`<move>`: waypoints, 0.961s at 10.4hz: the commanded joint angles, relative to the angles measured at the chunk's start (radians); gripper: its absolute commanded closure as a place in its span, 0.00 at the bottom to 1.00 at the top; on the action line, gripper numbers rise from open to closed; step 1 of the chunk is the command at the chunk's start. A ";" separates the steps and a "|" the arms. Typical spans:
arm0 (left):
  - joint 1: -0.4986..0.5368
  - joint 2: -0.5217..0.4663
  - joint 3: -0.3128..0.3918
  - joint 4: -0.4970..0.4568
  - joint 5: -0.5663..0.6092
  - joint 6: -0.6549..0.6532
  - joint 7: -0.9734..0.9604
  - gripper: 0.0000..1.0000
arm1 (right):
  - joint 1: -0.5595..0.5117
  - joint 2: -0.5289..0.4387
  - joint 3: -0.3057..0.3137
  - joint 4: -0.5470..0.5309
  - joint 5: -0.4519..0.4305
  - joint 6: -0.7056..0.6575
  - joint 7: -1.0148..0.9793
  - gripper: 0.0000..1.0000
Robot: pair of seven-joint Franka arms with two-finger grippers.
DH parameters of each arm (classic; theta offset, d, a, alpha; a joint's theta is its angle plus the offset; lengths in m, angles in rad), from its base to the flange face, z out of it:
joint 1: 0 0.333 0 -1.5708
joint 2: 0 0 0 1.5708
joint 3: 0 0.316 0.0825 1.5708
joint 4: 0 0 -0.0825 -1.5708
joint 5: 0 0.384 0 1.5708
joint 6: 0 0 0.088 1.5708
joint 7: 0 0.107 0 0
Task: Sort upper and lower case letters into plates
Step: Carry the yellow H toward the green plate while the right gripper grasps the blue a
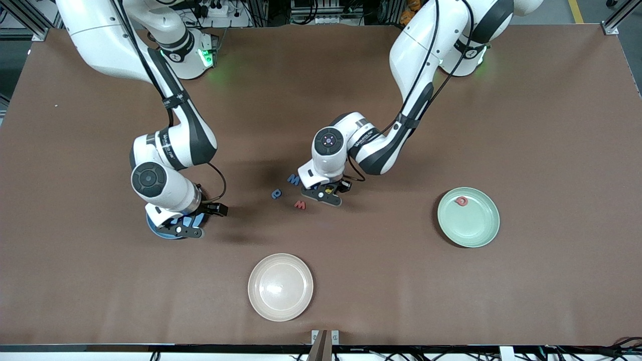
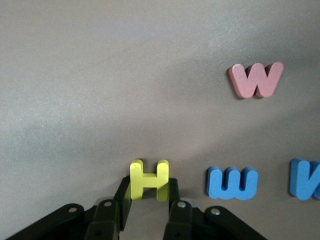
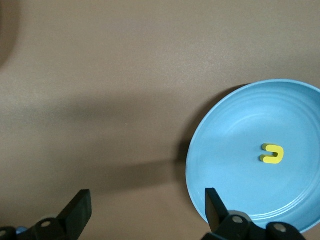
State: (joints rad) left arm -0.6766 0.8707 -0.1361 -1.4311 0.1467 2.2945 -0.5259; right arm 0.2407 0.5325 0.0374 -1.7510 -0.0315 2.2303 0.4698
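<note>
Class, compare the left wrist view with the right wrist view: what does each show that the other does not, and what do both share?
Only the left wrist view shows the left pincer shut on the yellow H, with a red W and two blue letters lying on the table.

Only the right wrist view shows the right pincer open beside the sky blue plate, which holds a small yellow letter.

Both show the brown table and their own pincer's dark fingers.

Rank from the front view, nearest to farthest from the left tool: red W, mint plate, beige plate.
1. red W, on the table just beside the left tool.
2. beige plate, nearer the front camera.
3. mint plate, toward the left arm's end.
</note>
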 commanded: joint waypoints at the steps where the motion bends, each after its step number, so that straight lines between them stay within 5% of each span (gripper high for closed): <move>1: -0.003 0.008 0.013 0.006 0.016 0.002 -0.049 0.87 | 0.023 0.001 0.004 0.007 0.033 0.002 0.058 0.00; 6: 0.106 -0.050 0.004 0.006 -0.042 -0.096 -0.046 0.91 | 0.150 0.024 0.004 0.008 0.045 0.011 0.303 0.00; 10: 0.260 -0.146 0.000 0.000 -0.061 -0.240 0.030 0.94 | 0.262 0.115 0.002 0.008 0.035 0.167 0.527 0.00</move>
State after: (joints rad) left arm -0.4705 0.7778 -0.1286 -1.4075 0.1176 2.0945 -0.5355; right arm 0.4800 0.6102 0.0456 -1.7531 0.0003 2.3485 0.9305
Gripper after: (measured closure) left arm 0.670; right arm 0.000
